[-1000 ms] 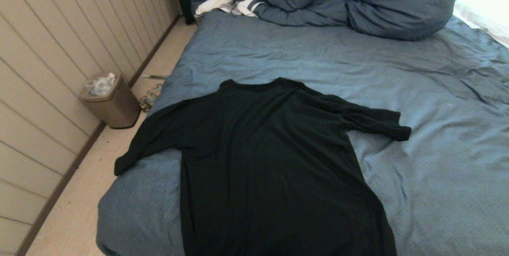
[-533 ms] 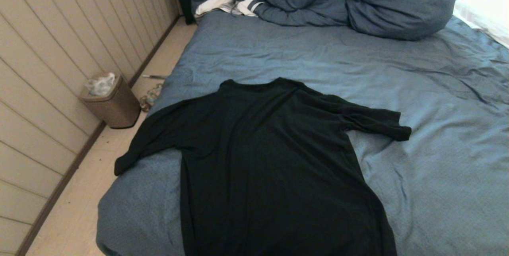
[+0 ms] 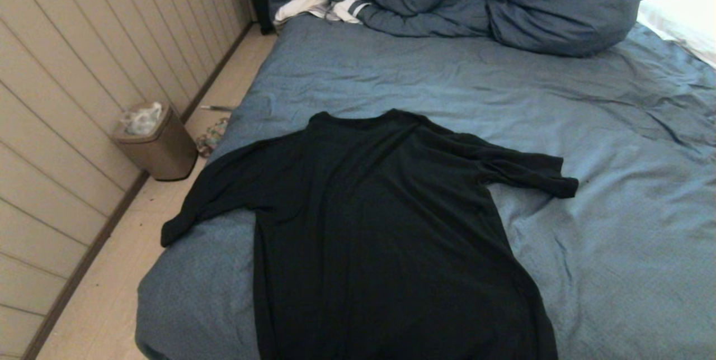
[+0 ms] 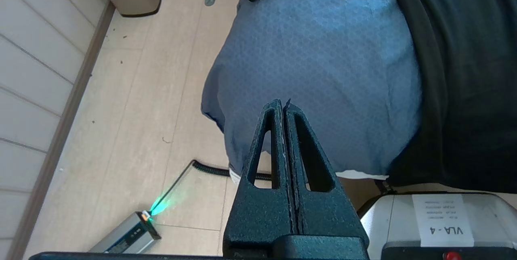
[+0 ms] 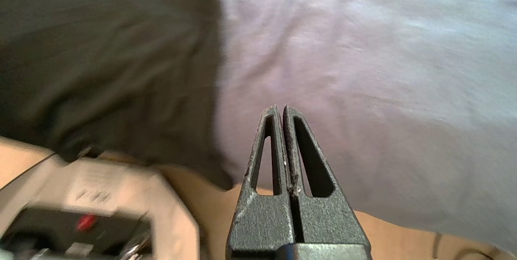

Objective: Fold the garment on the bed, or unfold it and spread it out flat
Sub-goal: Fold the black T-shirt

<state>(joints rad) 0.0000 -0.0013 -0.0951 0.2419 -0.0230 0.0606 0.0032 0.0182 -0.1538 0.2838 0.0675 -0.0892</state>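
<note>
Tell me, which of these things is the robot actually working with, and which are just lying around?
For the job:
black T-shirt, spread out
bed under it

Lying about:
blue duvet
white striped cloth
white pillow
waste bin on the floor

The bed (image 3: pixel 615 237) lies open to the right of the garment (image 3: pixel 380 237) and between its collar and the bulky duvet (image 3: pixel 481 2), which blocks the far end. A white pillow (image 3: pixel 682 24) closes the far right corner. Left, a narrow floor strip holds a bin (image 3: pixel 156 145) against the wall.
</note>
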